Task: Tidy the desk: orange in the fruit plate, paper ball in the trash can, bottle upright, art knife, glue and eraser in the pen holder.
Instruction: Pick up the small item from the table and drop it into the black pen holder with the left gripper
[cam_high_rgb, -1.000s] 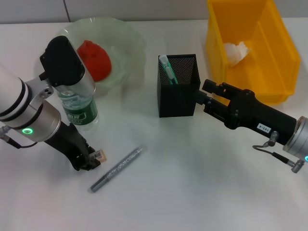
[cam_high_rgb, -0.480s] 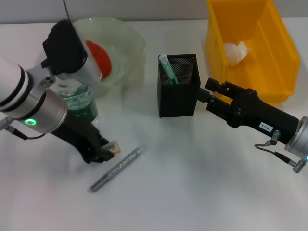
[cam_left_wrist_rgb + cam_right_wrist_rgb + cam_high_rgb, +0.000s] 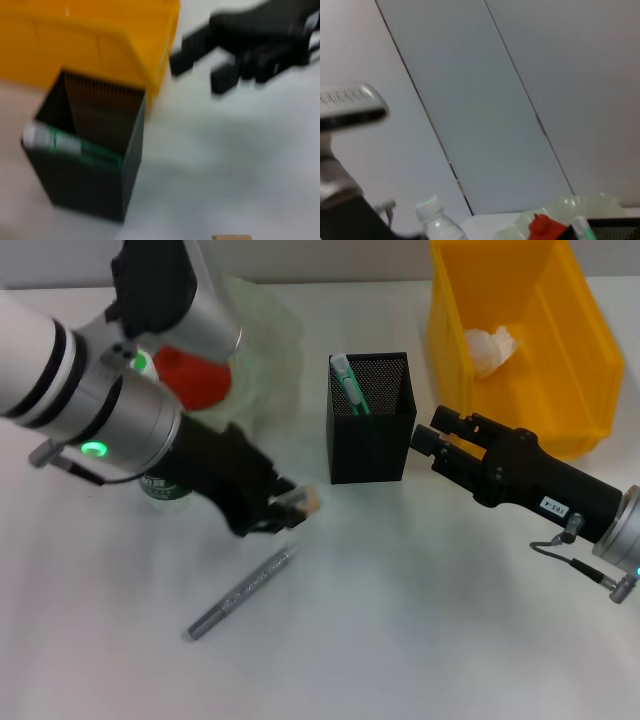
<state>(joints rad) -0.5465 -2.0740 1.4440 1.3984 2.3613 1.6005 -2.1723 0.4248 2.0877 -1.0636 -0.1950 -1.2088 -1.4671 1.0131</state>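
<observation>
Since a second ago my left end effector [image 3: 285,508] has carried the tiny tan rectangular eraser [image 3: 303,502] up off the white tabletop [image 3: 400,620] and across toward the tall square black metal mesh pen holder [image 3: 368,418]; it now hangs pinched in my fingertips just short of the holder, toward the tabletop's middle. Inside the holder the slim mint-green art knife [image 3: 349,385] already leans. Below my grip, the thin grey glittery glue stick [image 3: 243,591] lies untouched. Behind my arm stands the clear plastic bottle with the green label [image 3: 165,485], and the red-orange lumpy orange [image 3: 190,375] sits in the pale green wavy fruit plate [image 3: 265,335]. The crumpled white paper ball [image 3: 490,348] rests in the bright yellow trash can [image 3: 520,340] at the far right corner. My right end effector [image 3: 437,440] waits beside the holder, fingers slightly parted.

I judge the risks are these: the eraser is tiny and could slip, or I could release early and hit the rim, or nudge the holder.
</observation>
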